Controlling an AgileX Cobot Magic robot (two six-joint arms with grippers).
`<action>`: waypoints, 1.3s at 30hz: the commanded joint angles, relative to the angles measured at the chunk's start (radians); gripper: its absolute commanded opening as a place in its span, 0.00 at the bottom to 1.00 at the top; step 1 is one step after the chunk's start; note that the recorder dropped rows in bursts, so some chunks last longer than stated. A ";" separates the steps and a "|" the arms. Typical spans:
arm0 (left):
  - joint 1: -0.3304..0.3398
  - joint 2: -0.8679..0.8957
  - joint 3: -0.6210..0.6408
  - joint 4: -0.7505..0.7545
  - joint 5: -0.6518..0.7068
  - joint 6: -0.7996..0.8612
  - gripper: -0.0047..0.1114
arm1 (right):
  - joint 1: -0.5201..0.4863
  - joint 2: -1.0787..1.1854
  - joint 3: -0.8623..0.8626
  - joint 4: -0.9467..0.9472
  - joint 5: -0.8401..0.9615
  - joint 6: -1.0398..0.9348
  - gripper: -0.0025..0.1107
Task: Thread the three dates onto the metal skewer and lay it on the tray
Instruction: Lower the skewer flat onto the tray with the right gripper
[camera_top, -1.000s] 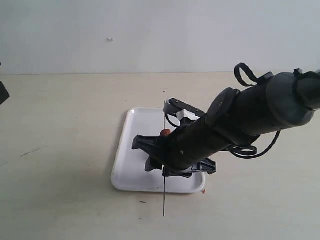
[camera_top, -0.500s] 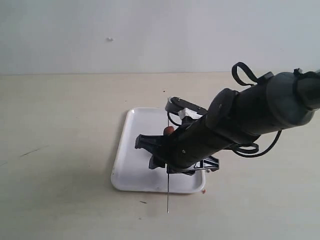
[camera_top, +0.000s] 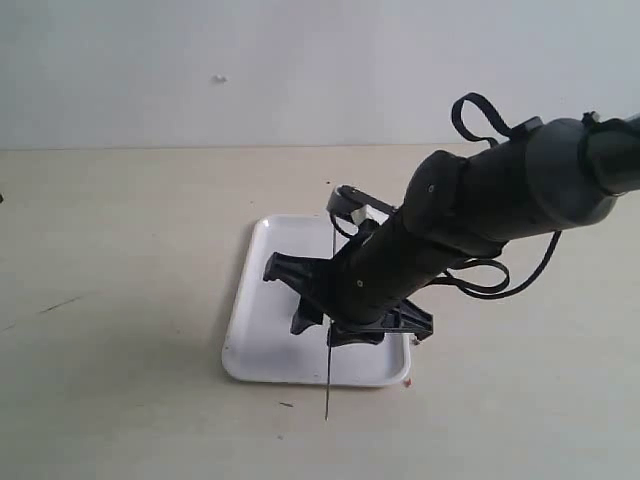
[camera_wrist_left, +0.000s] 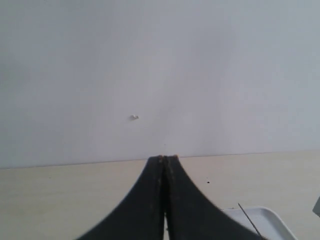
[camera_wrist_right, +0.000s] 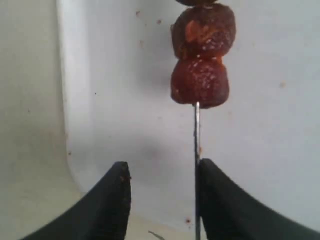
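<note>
Metal, thin and stiff, the skewer (camera_wrist_right: 197, 135) sits over the tray (camera_top: 262, 340), its soft, sticky dates (camera_wrist_right: 202, 82) likely to slide. Right fingers (camera_wrist_right: 112, 200) are released, one just beside the rod; left fingers (camera_wrist_left: 150, 200) are clenched on nothing. Best gripped on the bare rod

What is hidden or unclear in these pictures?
- Dates: in the exterior view, hidden under the right arm; in the right wrist view, the third one is cut off by the edge.
- Skewer: in the exterior view, its middle is hidden by the arm; whether it lies on the tray is unclear.
</note>
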 joint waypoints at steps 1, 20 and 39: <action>0.002 -0.009 0.002 -0.004 0.023 -0.006 0.04 | -0.013 0.024 -0.048 -0.156 0.030 -0.013 0.37; 0.002 -0.013 0.002 0.018 0.023 -0.006 0.04 | -0.028 0.072 -0.206 -0.267 0.329 0.153 0.37; 0.002 -0.013 0.002 0.020 0.030 -0.006 0.04 | 0.008 0.081 -0.247 -0.464 0.278 0.266 0.37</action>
